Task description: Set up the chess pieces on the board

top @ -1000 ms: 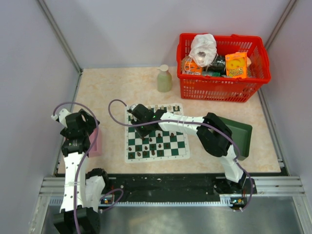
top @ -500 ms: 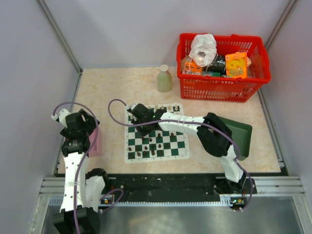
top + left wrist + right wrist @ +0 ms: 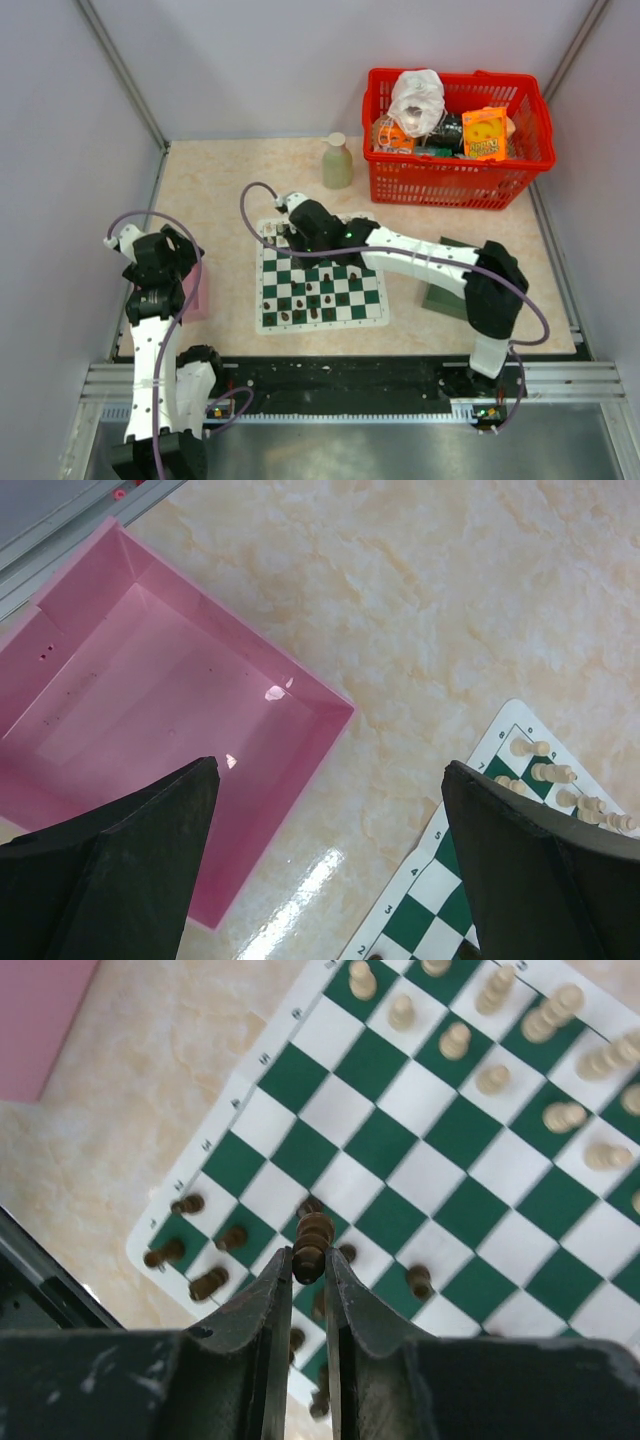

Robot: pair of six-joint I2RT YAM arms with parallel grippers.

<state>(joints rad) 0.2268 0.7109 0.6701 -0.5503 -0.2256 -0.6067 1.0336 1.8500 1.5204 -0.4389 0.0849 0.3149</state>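
The right tool is closed to a narrow gap on a dark piece. Its two fingers press the piece from either side near their tips, and the piece stands out just past them. The board lies below the tool, and the held piece shows against its green and white squares. The piece's base touches no square. Other dark pieces stand on the board's edge rows just beside and behind the fingertips, some half hidden by the fingers. Cream pieces stand in two rows well ahead of the tool, at the opposite edge of the board. In the top view the right tool sits over the far left corner of the board, with its arm stretched across the squares.

The left tool is wide open and grips nothing, its fingers spread far apart. It hangs above the counter, touching nothing. A pink box lies under its left finger, its corner reaching into the gap between the fingers. A corner of the board with cream pieces lies just beside its right finger.
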